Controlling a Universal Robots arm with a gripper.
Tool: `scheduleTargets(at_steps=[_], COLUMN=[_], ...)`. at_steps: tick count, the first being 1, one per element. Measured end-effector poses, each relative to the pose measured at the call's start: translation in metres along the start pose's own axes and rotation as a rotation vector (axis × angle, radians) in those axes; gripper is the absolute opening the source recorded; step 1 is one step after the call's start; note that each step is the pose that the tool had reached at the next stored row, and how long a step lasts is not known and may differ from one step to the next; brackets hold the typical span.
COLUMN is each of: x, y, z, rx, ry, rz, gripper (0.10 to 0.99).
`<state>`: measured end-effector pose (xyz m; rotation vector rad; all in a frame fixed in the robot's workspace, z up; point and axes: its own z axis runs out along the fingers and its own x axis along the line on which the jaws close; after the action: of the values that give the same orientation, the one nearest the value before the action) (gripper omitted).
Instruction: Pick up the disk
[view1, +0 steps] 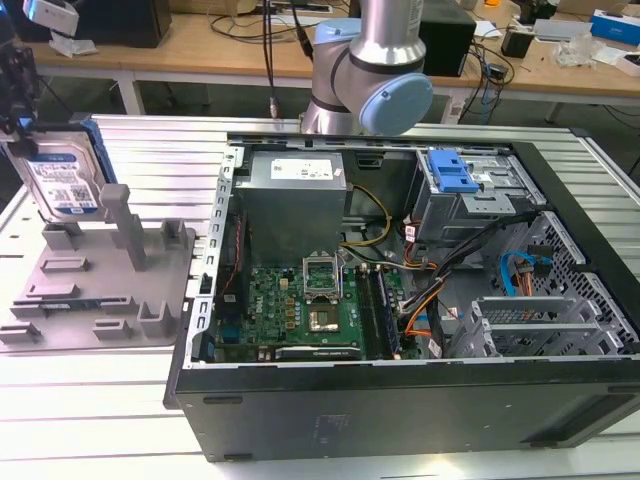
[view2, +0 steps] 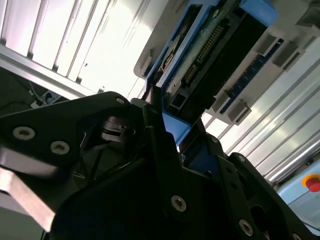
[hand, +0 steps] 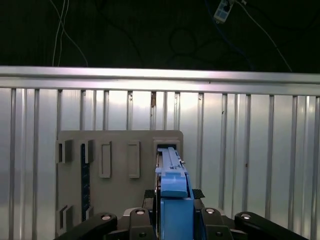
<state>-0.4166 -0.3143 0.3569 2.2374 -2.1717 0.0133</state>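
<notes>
At the exterior view's left, the disk (view1: 62, 176) stands on edge with its silver face, white-and-blue label and blue side rail showing. It hangs just above the grey fixture (view1: 100, 270). My gripper (view1: 22, 128) comes down on its top edge and is shut on it. In the first wrist view the disk's blue rail (hand: 173, 187) runs between the black fingers (hand: 148, 216) of my gripper (hand: 173, 212), with the fixture (hand: 120, 165) beneath. The second wrist view shows the disk's circuit-board side (view2: 215, 45) clamped in my gripper (view2: 177, 132).
An open computer case (view1: 400, 400) lies on the slatted aluminium table (view1: 80, 420) at the exterior view's right, with a blue-latched drive bay (view1: 450, 172) at its back. The arm's base (view1: 375, 80) stands behind the case. The fixture has upright posts (view1: 125, 225).
</notes>
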Motion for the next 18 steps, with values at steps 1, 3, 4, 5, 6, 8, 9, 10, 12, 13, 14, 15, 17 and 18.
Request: scheduleTargets(at_steps=[1, 3, 4, 5, 6, 8, 9, 10, 12, 13, 14, 15, 17, 18], x=[0.0002, 0.0005, 0.0007, 0.0009, 0.0010, 0.0014, 0.0016, 0.0018, 0.0021, 0.0023, 0.0024, 0.0027, 0.0032, 0.0033], y=[0.0001, 0.0002, 0.0002, 0.0002, 0.0003, 0.0004, 0.0005, 0.0006, 0.0007, 0.0007, 0.0008, 0.0008, 0.0010, 0.0011], z=[-0.0055, -0.0130, -0.0170, -0.0213, -0.0253, -0.0363, -0.0405, -0.0477, -0.0571, -0.0619, -0.0664, -0.0741, -0.0891, -0.0939], rx=[0.000, 0.000, 0.000, 0.000, 0.000, 0.000, 0.000, 0.000, 0.000, 0.000, 0.000, 0.000, 0.000, 0.000], ry=[0.0000, 0.0000, -0.0001, 0.0000, 0.0000, -0.0001, 0.0000, 0.0000, 0.0000, 0.0000, -0.0001, 0.0000, -0.0001, -0.0002], rz=[0.000, 0.000, 0.000, 0.000, 0.000, 0.000, 0.000, 0.000, 0.000, 0.000, 0.000, 0.000, 0.000, 0.000], gripper=[0.369, 0.369, 0.369, 0.369, 0.369, 0.369, 0.369, 0.369, 0.369, 0.369, 0.369, 0.369, 0.369, 0.369])
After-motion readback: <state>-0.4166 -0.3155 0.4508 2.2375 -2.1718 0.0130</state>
